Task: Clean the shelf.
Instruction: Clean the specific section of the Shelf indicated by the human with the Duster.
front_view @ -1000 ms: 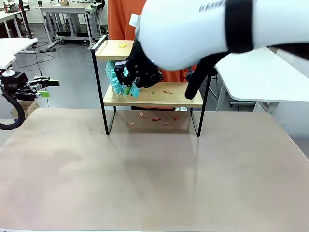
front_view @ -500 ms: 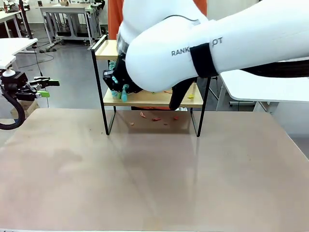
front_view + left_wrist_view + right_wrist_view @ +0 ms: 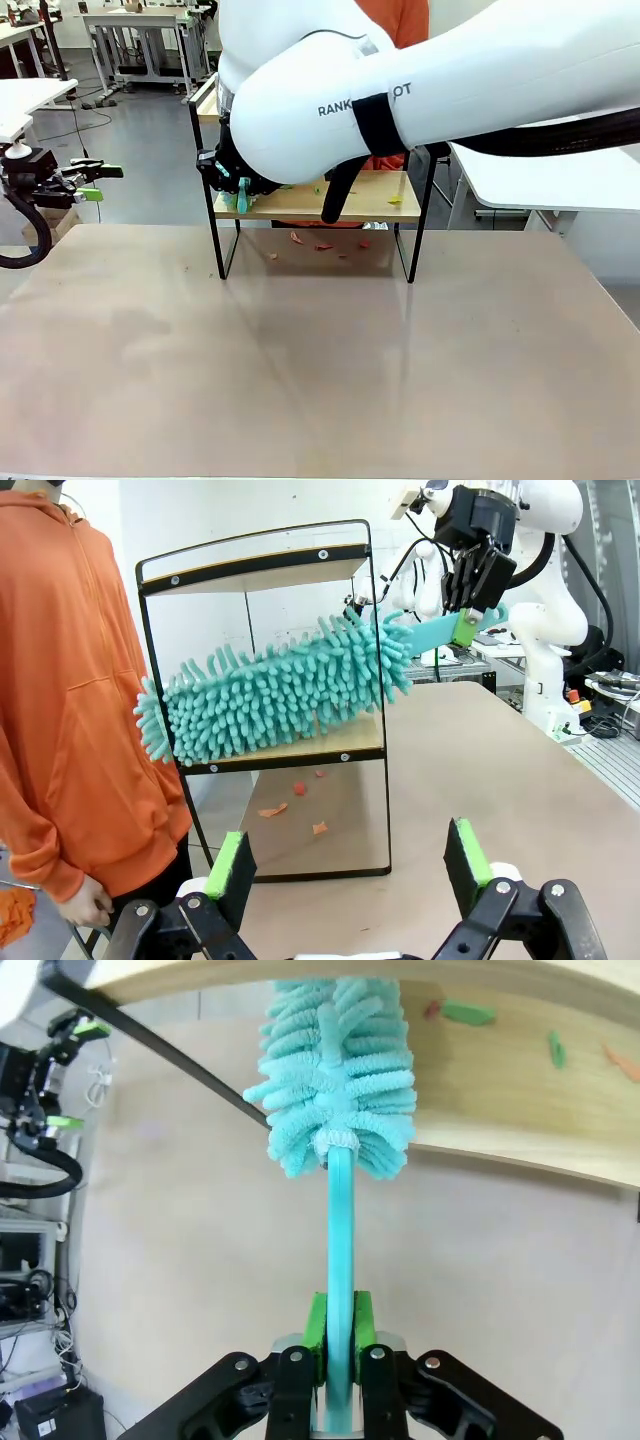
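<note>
At the table's far side stands your two-tier wooden shelf in a black metal frame (image 3: pixel 370 205).
Your right gripper (image 3: pixel 338 1325) clamps a teal fluffy duster (image 3: pixel 335 1070) over its lower board; your left gripper (image 3: pixel 350 865) gapes wide.

shelf (image 3: pixel 372 206) top tier: behind right arm (image 3: pixel 420 90) | duster (image 3: pixel 243 196): mostly hidden

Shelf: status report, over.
Right gripper shut on teal duster, head across shelf lower board. Left gripper open, standing off. Scraps on table beneath.
</note>
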`<state>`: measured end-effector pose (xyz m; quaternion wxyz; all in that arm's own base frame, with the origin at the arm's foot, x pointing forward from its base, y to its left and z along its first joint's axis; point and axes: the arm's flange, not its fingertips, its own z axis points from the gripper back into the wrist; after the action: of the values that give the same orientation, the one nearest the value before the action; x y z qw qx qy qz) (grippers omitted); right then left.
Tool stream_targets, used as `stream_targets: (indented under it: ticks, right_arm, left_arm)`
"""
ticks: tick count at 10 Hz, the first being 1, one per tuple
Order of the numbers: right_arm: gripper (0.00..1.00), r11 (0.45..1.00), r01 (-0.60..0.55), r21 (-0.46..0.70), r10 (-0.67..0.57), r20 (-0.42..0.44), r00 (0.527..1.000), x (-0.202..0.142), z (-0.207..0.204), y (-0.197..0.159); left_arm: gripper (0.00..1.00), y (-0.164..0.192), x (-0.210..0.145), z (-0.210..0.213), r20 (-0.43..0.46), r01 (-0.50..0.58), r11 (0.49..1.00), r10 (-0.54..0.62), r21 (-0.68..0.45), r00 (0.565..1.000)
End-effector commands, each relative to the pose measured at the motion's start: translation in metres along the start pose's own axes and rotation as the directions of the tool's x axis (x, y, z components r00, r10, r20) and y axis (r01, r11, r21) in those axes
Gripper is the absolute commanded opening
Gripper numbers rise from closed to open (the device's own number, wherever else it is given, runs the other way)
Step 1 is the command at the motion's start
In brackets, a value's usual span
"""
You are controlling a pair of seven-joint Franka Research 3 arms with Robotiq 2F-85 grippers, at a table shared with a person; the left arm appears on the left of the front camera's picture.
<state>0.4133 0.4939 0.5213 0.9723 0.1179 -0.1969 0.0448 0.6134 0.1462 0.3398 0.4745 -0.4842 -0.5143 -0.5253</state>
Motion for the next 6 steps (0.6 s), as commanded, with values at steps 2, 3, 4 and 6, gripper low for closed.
stream_targets:
  ticks: [2, 3, 4, 6]
  right_arm:
    - [0.13, 0.999, 0.034, -0.025, -0.035, -0.021, 0.999, -0.001, -0.014, 0.007]
    - [0.13, 0.999, 0.034, 0.013, -0.035, 0.039, 0.999, 0.000, -0.014, 0.003]
    - [0.13, 1.000, 0.005, -0.015, -0.005, -0.020, 1.000, 0.000, -0.012, 0.000]
    - [0.13, 1.000, 0.005, -0.015, -0.005, -0.020, 1.000, 0.000, -0.012, 0.000]
  left_arm:
    - [1.00, 0.000, 0.002, 0.000, -0.007, 0.002, 1.000, -0.002, -0.004, 1.000]
    - [1.00, 0.000, 0.002, 0.000, -0.007, 0.002, 1.000, -0.002, -0.004, 1.000]
    - [1.00, 0.000, 0.002, 0.000, -0.007, 0.002, 1.000, -0.002, -0.004, 1.000]
    - [1.00, 0.000, 0.002, 0.000, -0.007, 0.002, 1.000, -0.002, -0.004, 1.000]
